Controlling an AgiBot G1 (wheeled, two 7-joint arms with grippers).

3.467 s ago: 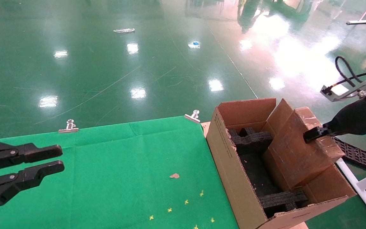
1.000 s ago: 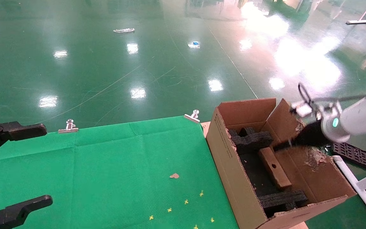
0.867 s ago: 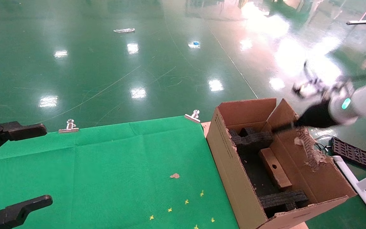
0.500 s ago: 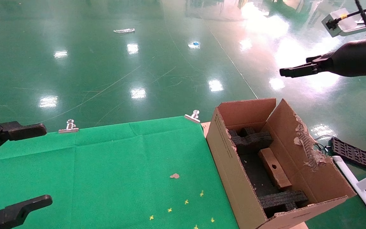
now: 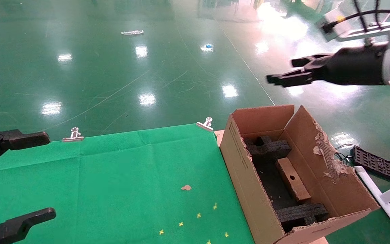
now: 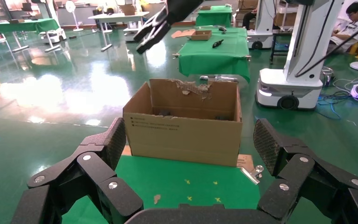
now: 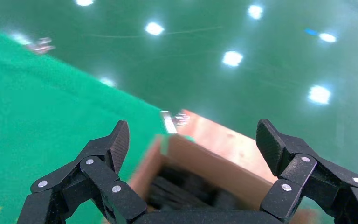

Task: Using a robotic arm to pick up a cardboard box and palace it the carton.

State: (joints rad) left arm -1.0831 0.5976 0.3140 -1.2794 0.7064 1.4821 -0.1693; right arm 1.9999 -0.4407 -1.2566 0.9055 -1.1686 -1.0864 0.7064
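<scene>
From my remote station I see the right gripper on the robotic arm hanging in the air, its fingers spread apart and carrying nothing. Below those fingers and a little nearer to me stands the carton, open at the top, with one torn flap on its far right side. The cardboard box lies flat inside it, well below the right fingertips, on the dark floor of the carton between two black foam inserts, its round hole facing up. Nothing touches it.

The left gripper waits at my near left over the green cloth, fingers wide apart and empty; in its wrist view the carton sits ahead, framed between the two fingers.

I judge the task essentially done: the box is inside the carton and let go. What seems left is only to draw the right arm clear and park it
</scene>
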